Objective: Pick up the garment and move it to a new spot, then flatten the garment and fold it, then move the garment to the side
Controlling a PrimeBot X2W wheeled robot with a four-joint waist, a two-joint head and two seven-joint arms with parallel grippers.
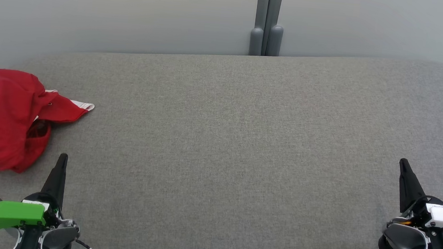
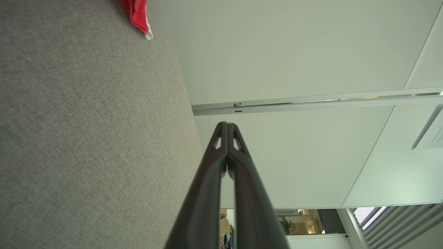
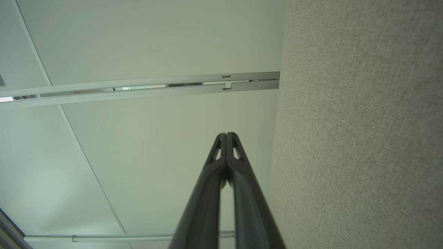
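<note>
The garment is a crumpled red shirt with white trim, lying at the far left of the grey table. A red and white corner of the garment shows at the top of the left wrist view. My left gripper is shut and empty at the lower left, just right of the garment and apart from it. In the left wrist view the left gripper has its tips pressed together. My right gripper is shut and empty at the lower right, far from the garment; its tips meet on the right gripper.
The grey fabric-covered table spreads wide between the two grippers. Pale wall panels stand behind the far edge, with a grey post at their joint. The table's right end curves away at the upper right.
</note>
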